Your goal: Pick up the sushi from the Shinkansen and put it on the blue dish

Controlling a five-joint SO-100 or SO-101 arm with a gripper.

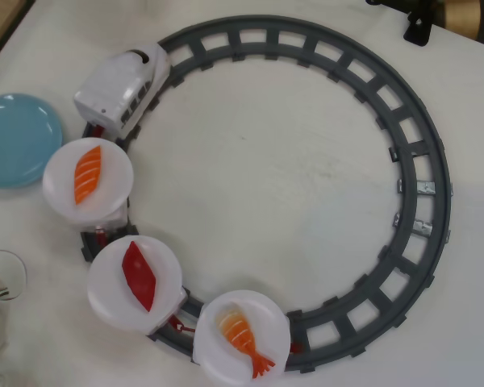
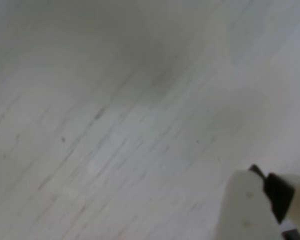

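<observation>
Your tool point(image 2: 270, 210) faces only bare tabletop point(image 2: 115, 125), its grip state unclear, so guide it over the shrimp sushi point(image 1: 240, 332) before descending.

It looked like a hobby tabletop setup: a scuffed white table point(image 1: 250, 185) carried a grey toy track loop point(image 1: 423, 161), the Shinkansen point(image 1: 121, 85) and plates of toy food, nothing marking the room.

Grey circular track point(image 1: 423, 173) on white table point(image 1: 266, 161) — salmon point(image 1: 87, 173), tuna point(image 1: 139, 275) pieces.
</observation>
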